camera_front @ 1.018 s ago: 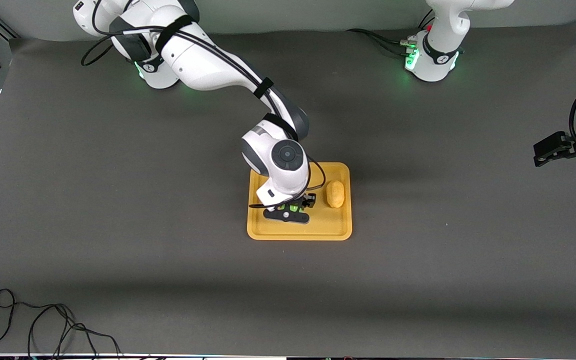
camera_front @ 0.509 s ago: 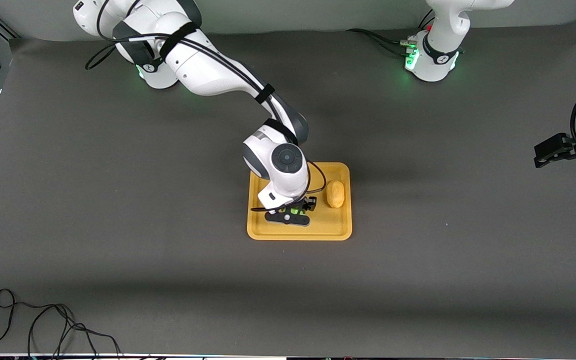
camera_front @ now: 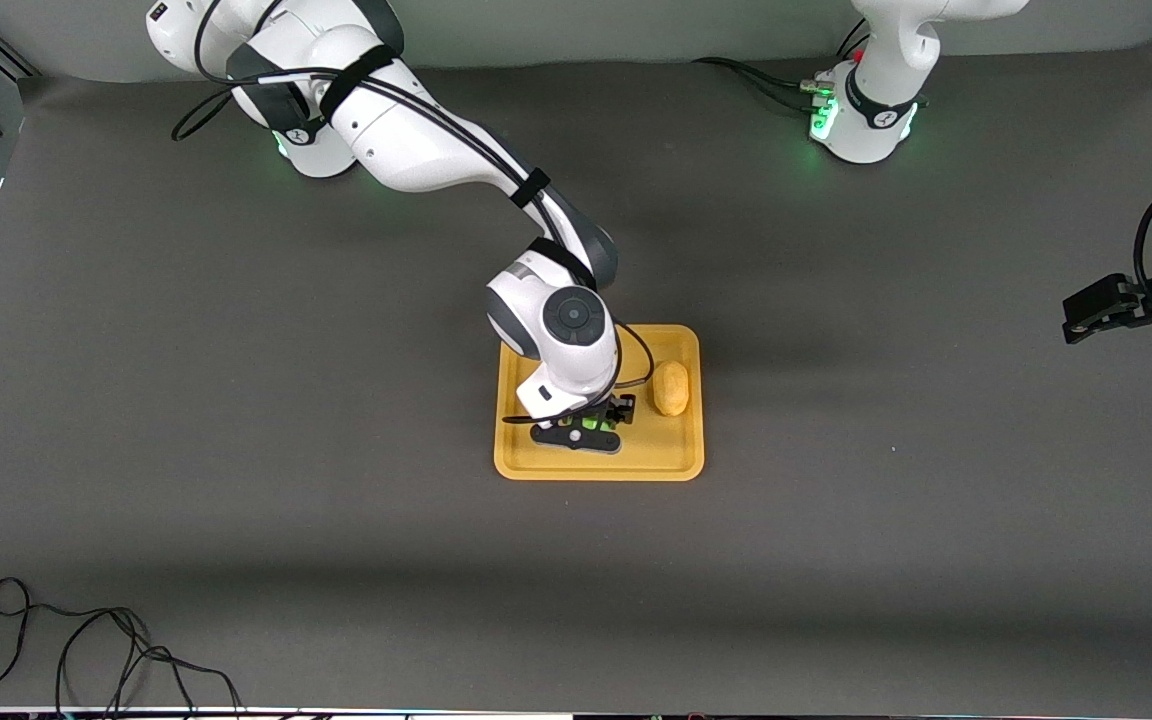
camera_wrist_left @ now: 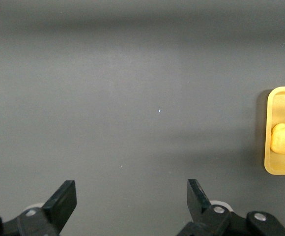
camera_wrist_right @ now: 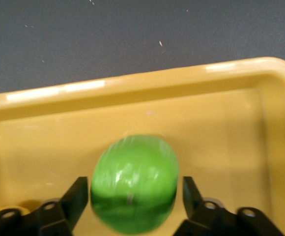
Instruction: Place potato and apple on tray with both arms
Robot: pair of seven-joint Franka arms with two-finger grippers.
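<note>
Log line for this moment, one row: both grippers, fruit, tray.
right gripper: open, around apple on tray | left gripper: open, waiting over bare table at its end | potato: on tray

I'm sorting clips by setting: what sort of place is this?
Probably a robotics lab bench: two white arms bolted to a dark grey mat-covered table, loose black cables, and a yellow plastic tray holding toy produce.

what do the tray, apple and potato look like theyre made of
Tray: likely moulded plastic, glossy; bright highlights run along its rounded rim.
Apple: probably plastic or foam, slightly shiny, uniformly bright green; blurred, so uncertain.
Potato: likely the same toy material, matte yellow-orange, with no real skin marks visible.
</note>
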